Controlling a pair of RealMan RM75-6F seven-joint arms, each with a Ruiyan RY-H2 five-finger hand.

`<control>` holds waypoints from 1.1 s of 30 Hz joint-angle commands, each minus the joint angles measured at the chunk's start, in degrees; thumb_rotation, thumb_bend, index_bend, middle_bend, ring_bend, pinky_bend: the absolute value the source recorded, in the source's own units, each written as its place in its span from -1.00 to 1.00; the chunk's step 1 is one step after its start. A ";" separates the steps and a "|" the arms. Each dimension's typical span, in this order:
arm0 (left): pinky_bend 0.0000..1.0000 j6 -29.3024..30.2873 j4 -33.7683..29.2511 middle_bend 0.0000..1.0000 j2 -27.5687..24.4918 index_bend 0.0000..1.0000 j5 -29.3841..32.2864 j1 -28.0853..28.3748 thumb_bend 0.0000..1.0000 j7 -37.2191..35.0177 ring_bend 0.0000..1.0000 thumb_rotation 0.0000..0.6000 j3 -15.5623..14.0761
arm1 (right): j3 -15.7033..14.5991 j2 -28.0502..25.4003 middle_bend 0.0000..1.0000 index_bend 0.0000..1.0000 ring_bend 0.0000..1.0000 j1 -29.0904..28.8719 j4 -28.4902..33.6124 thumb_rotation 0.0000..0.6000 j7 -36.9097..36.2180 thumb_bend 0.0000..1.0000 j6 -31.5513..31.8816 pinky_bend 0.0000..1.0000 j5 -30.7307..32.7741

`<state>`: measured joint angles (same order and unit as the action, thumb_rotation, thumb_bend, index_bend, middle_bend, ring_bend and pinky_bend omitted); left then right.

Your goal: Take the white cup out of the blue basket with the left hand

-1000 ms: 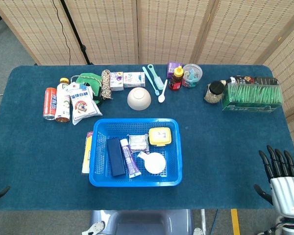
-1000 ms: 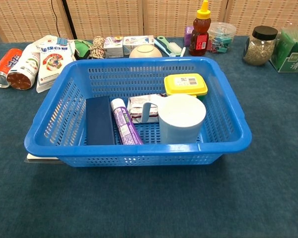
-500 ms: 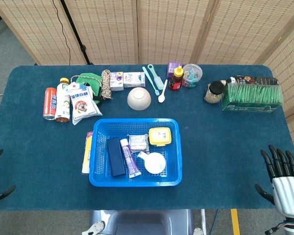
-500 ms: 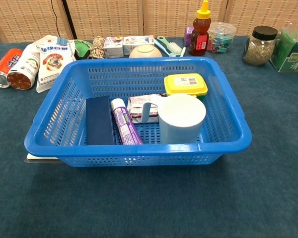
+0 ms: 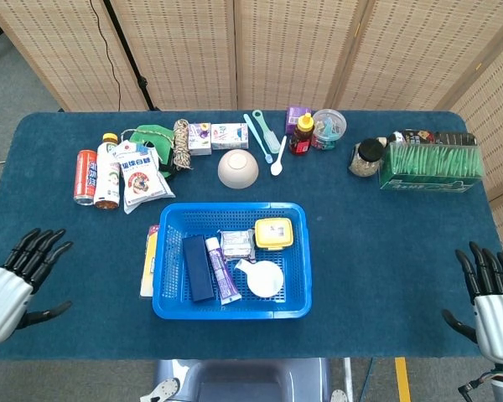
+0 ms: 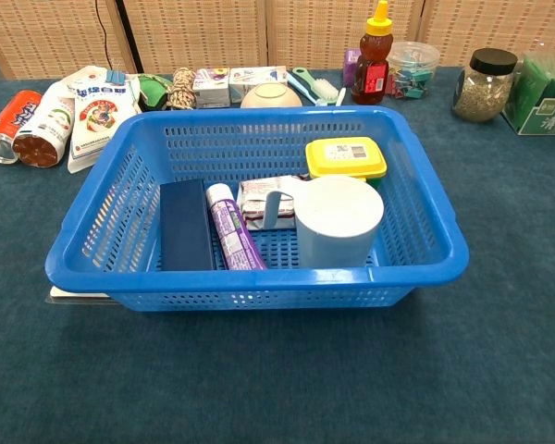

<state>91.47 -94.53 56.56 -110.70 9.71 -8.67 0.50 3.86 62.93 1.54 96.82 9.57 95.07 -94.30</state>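
Note:
The white cup [image 5: 263,278] [image 6: 338,220] stands upright in the front right part of the blue basket [image 5: 165,306] [image 6: 425,208], its handle turned to the left. My left hand [image 5: 12,276] hovers over the table's front left corner, well left of the basket, fingers spread and holding nothing. My right hand [image 5: 493,298] is at the front right edge, fingers spread and pointing away from me, also holding nothing. Neither hand shows in the chest view.
Inside the basket lie a dark blue box [image 5: 197,267], a purple tube [image 5: 219,269], a silvery packet [image 5: 236,244] and a yellow-lidded container [image 5: 273,232]. Along the back stand cans [image 5: 85,176], packets, a beige bowl [image 5: 237,168], a honey bottle [image 5: 301,135], jars and a green box [image 5: 430,164].
My left hand has come up into the head view from the left edge, moving in over the table corner. My right hand has barely moved. The cup has not moved.

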 commanded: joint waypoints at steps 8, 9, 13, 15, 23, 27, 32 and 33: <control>-1.00 -23.68 -13.45 -1.00 -1.88 -1.00 0.54 18.70 -1.00 8.02 -1.00 1.00 7.61 | 0.95 0.02 -1.00 -1.00 -1.00 -1.41 -0.38 1.00 -0.72 -1.00 -3.21 -1.00 3.36; -1.00 -26.00 -13.71 -1.00 -1.16 -1.00 1.36 20.57 -1.00 8.78 -1.00 1.00 8.51 | 1.09 0.05 -1.00 -1.00 -1.00 -1.50 -0.48 1.00 -0.71 -1.00 -3.41 -1.00 3.78; -1.00 -32.97 -15.19 -1.00 0.78 -1.00 4.76 25.57 -1.00 12.60 -1.00 1.00 10.92 | 1.57 0.09 -1.00 -1.00 -1.00 -1.77 -0.78 1.00 -0.91 -1.00 -4.18 -1.00 5.40; -1.00 -36.99 -16.30 -1.00 1.93 -1.00 7.24 27.91 -1.00 14.75 -1.00 1.00 11.76 | 1.79 0.11 -1.00 -1.00 -1.00 -1.96 -0.99 1.00 -1.02 -1.00 -4.64 -1.00 6.13; -1.00 -51.55 -17.75 -1.00 6.83 -1.00 18.96 36.80 -1.00 25.81 -1.00 1.00 14.54 | 2.37 -0.10 -1.00 -1.00 -1.00 -2.41 -1.60 1.00 -2.04 -1.00 -5.70 -1.00 8.16; -1.00 -55.36 -17.36 -1.00 10.18 -1.00 24.59 40.14 -1.00 31.10 -1.00 1.00 15.07 | 2.49 -0.12 -1.00 -1.00 -1.00 -2.50 -1.66 1.00 -2.17 -1.00 -5.88 -1.00 8.66; -1.00 -57.19 -15.87 -1.00 15.48 -1.00 33.18 43.98 -1.00 38.08 -1.00 1.00 14.81 | 2.44 -0.16 -1.00 -1.00 -1.00 -2.61 -1.72 1.00 -2.76 -1.00 -6.05 -1.00 8.82; -1.00 -57.06 -15.52 -1.00 16.27 -1.00 34.34 44.57 -1.00 39.30 -1.00 1.00 14.73 | 2.44 -0.15 -1.00 -1.00 -1.00 -2.68 -1.78 1.00 -2.78 -1.00 -6.19 -1.00 8.92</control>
<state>35.49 -111.06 69.88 -80.16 51.86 27.56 15.18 6.31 62.78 -1.09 95.08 6.83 88.94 -85.44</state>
